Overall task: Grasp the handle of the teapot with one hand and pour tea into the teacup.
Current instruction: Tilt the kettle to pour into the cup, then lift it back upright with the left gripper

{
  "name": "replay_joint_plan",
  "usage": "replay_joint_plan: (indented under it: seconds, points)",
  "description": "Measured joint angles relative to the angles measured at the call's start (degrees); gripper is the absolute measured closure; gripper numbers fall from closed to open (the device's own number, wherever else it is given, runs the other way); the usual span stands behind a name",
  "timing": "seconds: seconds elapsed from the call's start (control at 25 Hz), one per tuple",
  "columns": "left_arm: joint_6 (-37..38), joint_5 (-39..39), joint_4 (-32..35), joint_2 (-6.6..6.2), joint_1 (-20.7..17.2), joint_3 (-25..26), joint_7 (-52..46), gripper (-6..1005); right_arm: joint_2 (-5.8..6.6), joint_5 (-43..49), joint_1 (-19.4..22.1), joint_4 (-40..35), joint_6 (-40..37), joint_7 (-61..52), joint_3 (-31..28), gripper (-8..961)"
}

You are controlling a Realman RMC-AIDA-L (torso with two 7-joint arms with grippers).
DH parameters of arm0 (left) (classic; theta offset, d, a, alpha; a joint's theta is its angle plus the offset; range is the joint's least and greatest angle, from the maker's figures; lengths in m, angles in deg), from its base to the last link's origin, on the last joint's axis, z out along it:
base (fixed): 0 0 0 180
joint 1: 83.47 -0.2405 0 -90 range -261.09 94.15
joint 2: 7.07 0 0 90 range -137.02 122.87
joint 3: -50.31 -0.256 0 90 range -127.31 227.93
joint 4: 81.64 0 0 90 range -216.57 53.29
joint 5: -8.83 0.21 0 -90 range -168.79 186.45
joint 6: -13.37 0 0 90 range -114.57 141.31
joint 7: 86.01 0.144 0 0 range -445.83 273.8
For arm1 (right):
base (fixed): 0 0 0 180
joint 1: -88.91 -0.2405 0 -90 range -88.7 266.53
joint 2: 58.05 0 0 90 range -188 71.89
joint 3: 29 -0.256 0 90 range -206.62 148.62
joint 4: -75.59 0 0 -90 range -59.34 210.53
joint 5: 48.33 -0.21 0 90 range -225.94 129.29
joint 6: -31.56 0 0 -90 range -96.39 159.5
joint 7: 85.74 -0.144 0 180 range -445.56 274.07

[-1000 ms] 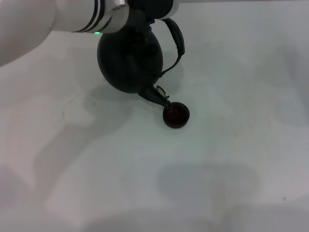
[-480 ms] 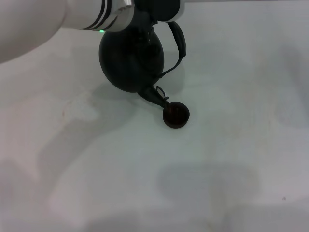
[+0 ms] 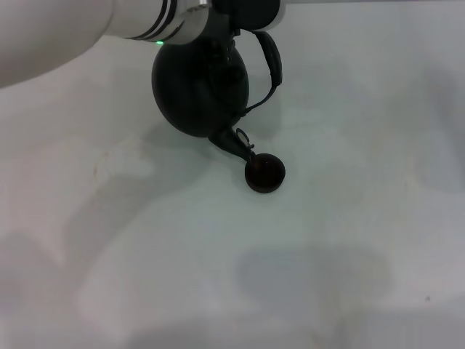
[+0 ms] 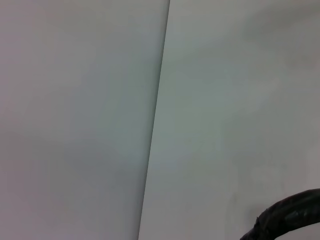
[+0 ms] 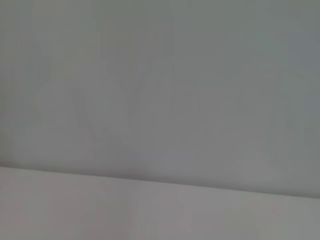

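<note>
The large dark teapot [image 3: 196,87] hangs tilted at the top of the head view. Its short spout [image 3: 234,144] points down at the rim of the small dark teacup [image 3: 265,174], which stands on the white table [image 3: 341,240]. The thick arched handle [image 3: 272,62] curves up from the pot's right side into my left gripper [image 3: 243,11], which is shut on it at the frame's top edge. A bit of the ribbed handle [image 4: 290,220] shows in the left wrist view. My right gripper is out of view.
The white table spreads bare in front of and to the right of the teacup. Soft shadows lie on it near the front. Besides the bit of handle, the wrist views show only pale surfaces and a seam [image 4: 155,120].
My left arm and the teapot have drifted slightly right and up. The spout stays at the teacup's rim and the teacup has not moved.
</note>
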Motion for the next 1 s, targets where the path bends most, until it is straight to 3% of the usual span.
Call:
replay_joint_plan:
  seconds: [1.0]
  points:
    - [-0.77, 0.00, -0.32, 0.25, -0.68, 0.32, -1.23, 892, 0.00, 0.00, -0.29, -0.03, -1.17, 0.22, 0.00, 107]
